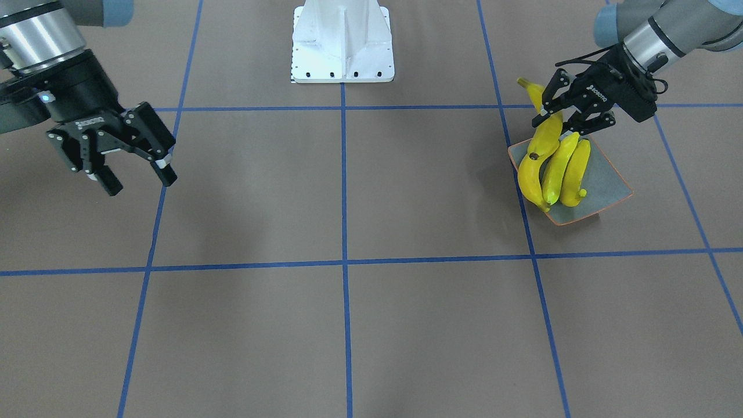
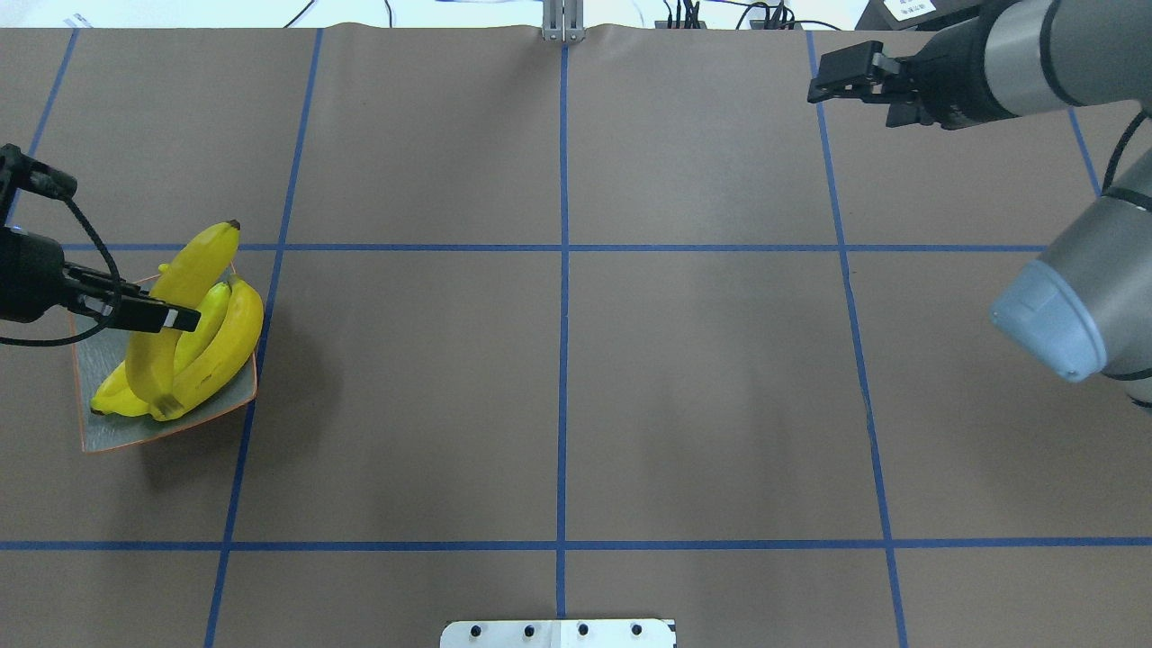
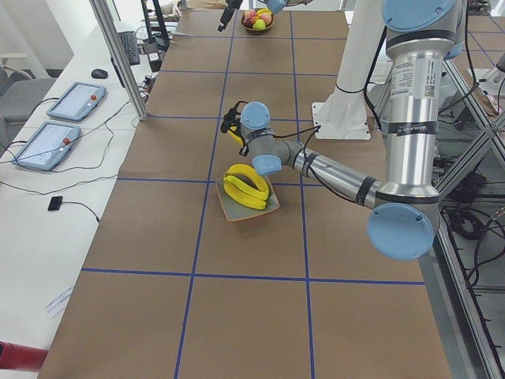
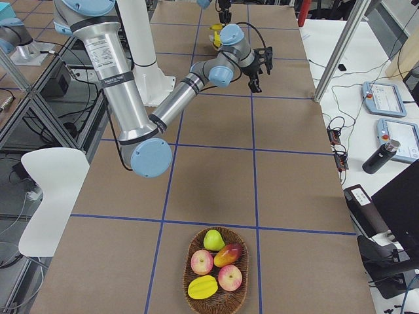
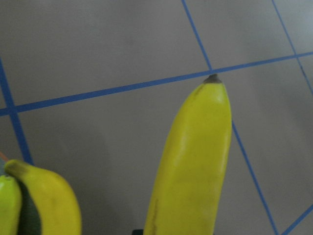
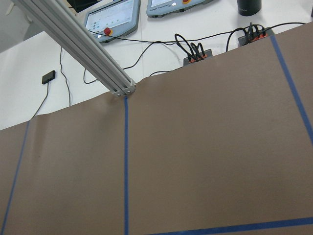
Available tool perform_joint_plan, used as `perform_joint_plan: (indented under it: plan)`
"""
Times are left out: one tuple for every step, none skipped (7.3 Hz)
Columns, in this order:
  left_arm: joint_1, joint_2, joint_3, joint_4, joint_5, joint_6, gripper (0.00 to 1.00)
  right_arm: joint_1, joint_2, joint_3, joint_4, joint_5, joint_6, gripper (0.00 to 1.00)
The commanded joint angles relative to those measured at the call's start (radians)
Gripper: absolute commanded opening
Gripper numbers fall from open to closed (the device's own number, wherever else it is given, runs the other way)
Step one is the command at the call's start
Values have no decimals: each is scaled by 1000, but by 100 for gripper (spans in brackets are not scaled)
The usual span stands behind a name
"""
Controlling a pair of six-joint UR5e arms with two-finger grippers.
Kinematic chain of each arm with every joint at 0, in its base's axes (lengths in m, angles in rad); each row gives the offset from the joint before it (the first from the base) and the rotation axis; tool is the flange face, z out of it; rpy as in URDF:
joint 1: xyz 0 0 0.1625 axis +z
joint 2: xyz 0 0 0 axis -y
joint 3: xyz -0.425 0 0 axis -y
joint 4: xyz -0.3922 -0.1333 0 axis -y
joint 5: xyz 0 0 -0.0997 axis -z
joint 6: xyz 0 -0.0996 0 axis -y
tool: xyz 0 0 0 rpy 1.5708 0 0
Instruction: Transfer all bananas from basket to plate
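Observation:
Three yellow bananas [image 1: 557,171] lie side by side on the grey-green plate [image 1: 609,186], which has an orange rim and sits on the robot's left side of the table. A further banana [image 1: 545,136] slants across them, its far end raised off the plate. My left gripper [image 1: 556,125] is shut on that banana [image 2: 180,288]; it fills the left wrist view [image 5: 190,166]. My right gripper [image 1: 141,183] hangs open and holds nothing, far off above the table. The basket [image 4: 219,271] stands at the table's right end.
The basket holds several round fruits, red, green and yellow. The white robot base [image 1: 342,40] stands at the middle of the robot's edge. An aluminium post [image 6: 88,49] and cables line the far edge. Blue tape lines grid the brown table.

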State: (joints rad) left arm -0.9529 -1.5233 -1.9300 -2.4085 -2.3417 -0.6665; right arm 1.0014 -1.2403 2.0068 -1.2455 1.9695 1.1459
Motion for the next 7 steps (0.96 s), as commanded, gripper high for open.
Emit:
perform_joint_plan:
  plan:
    - [6,64,11,2,115,369,0,77,-41,-3,1,78,-86,100]
    - [6,61,41,2,133,530,0,83,-47,-3,3,87,-87,100]
    - [6,54,71,2,148,659,0,106,-66,-2,1,107,-132,100]
    - [8,49,88,5,216,745,0,133,-99,-3,0,133,-208,100]
    - [9,48,115,6,248,796,0,149,-116,-5,1,138,-231,100]
    - [6,43,132,8,277,868,0,155,-120,-5,1,140,-232,100]
    - [6,20,164,8,285,902,0,155,-125,-5,3,140,-232,100]
